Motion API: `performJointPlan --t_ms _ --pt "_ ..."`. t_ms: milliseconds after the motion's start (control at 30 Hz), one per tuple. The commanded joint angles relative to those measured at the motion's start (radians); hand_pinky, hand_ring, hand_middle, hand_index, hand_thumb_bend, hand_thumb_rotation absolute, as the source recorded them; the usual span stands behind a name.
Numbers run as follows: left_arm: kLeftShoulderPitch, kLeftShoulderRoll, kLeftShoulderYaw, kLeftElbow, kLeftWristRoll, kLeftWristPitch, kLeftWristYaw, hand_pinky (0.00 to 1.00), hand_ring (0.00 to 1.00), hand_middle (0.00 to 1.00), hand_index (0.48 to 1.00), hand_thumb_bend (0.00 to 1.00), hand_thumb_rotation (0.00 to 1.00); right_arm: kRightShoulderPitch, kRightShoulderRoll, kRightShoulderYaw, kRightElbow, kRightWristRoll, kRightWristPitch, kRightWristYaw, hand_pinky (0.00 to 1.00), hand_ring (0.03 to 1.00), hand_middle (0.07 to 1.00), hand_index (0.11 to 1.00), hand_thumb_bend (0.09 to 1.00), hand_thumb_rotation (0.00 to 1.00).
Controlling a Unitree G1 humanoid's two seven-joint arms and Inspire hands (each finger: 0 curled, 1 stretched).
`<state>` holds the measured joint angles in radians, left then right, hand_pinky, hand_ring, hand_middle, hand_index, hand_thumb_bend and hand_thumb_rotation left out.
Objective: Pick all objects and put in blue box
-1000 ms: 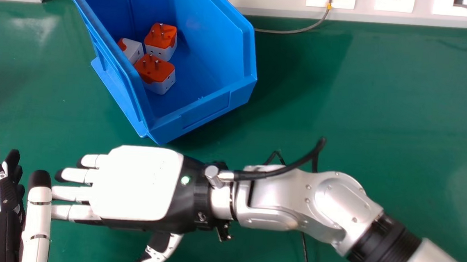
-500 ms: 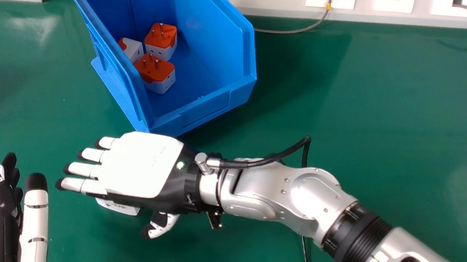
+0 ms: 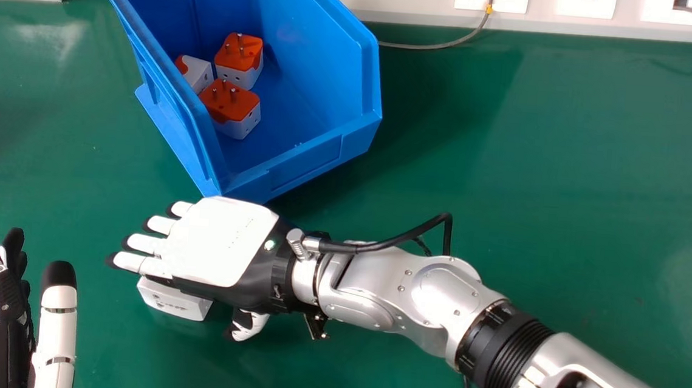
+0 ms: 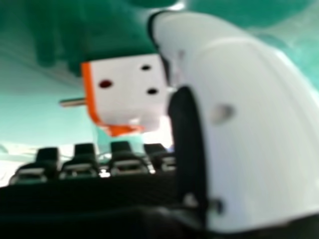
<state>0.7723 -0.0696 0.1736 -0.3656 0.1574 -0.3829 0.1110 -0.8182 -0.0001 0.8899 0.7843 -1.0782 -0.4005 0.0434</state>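
Looking down, I see my right hand [image 3: 221, 240] with its fingers spread wide. The loose plug [image 3: 174, 301] pokes out from under its near side. The right hand is closer to it than the left hand [image 3: 5, 298], at the left edge. The plug's long side runs nearly the same way as the fingers, and the thumb [image 3: 247, 324] sits past its right end. I can't tell if they touch. I think the hand should slide nearer me, then squeeze. The blue box [image 3: 308, 162] is just ahead and could get bumped; the green table [image 3: 145, 365] gives room nearer me.
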Motion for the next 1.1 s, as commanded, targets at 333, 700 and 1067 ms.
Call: performJointPlan --t_ms 333,700,1067 --pt "0.031 -0.015 -0.024 -0.043 0.005 -0.028 0.013 1.0 1.0 1.0 1.0 0.41 1.0 -0.09 0.008 0.043 0.037 -0.02 -0.034 -0.032 1.0 1.0 1.0 0.996 0.31 0.17" --pt "0.05 -0.02 -0.043 -0.052 0.006 -0.038 0.022 1.0 1.0 1.0 1.0 0.42 1.0 -0.127 0.043 0.08 0.128 -0.041 -0.02 -0.094 1.0 1.0 1.0 0.975 0.322 0.2" --pt "0.081 -0.033 -0.086 -0.066 0.017 -0.059 0.037 1.0 1.0 1.0 1.0 0.43 1.0 -0.151 0.076 0.106 0.189 -0.044 -0.001 -0.13 1.0 1.0 1.0 0.966 0.325 0.22"
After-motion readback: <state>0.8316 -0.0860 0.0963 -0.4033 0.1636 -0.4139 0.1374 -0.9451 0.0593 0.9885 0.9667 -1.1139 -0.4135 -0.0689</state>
